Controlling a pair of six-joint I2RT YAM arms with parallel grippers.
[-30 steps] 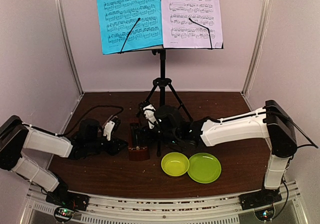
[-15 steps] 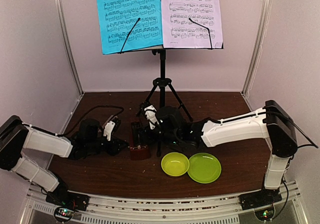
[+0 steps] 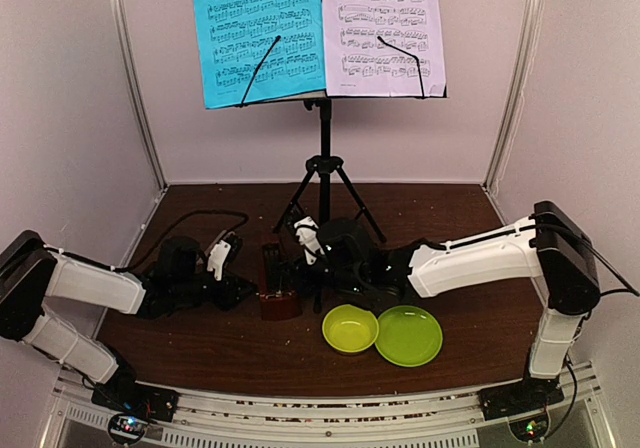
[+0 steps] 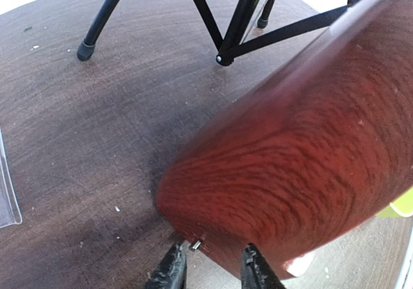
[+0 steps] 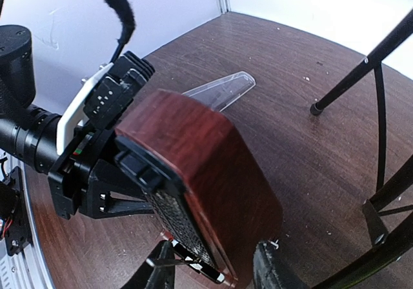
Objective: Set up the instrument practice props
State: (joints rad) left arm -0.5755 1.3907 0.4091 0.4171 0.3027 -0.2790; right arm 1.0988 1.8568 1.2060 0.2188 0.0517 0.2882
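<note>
Right gripper [image 5: 216,268] is seen shifted slightly nearer than a second ago, its fingers straddling the wooden metronome [image 3: 276,286]; whether it is clamped cannot be told. Left gripper [image 4: 210,273], unmoved, is set about a small metal pin [image 4: 193,244] on the metronome's side, its grip equally unclear. The metronome has barely moved, so its setting-up is judged unfinished, and the clear cover [image 5: 219,88] lies off beside it. Room is limited by the tripod legs [image 3: 324,183] behind and the yellow-green bowl [image 3: 350,328] to the right; bare table [image 3: 200,353] is left in front.
</note>
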